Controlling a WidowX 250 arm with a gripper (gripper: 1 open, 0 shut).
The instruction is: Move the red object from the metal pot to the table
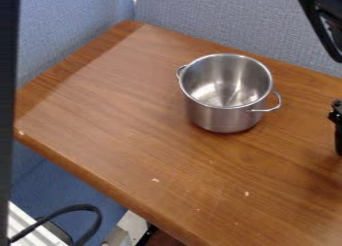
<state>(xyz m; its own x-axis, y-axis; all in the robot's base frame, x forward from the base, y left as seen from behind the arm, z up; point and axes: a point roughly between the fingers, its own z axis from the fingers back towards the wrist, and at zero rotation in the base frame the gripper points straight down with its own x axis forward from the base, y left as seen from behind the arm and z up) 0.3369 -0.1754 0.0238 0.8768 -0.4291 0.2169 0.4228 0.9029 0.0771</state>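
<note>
- The metal pot [229, 91] is shiny and round, with 2 small loop handles, near the middle.
- No red object shows.
- The table [107, 110] is brown wood.
- The gripper [337, 130] sits cut off at the right edge; open or closed, I cannot tell.

little of the robot showed. the black, matte gripper tip [337, 130] appeared as a narrow dark shape cut off by the right picture edge, its jaws not readable. well above it, a black, angular arm segment [321, 15] with a glossy edge crossed the top right corner.
</note>
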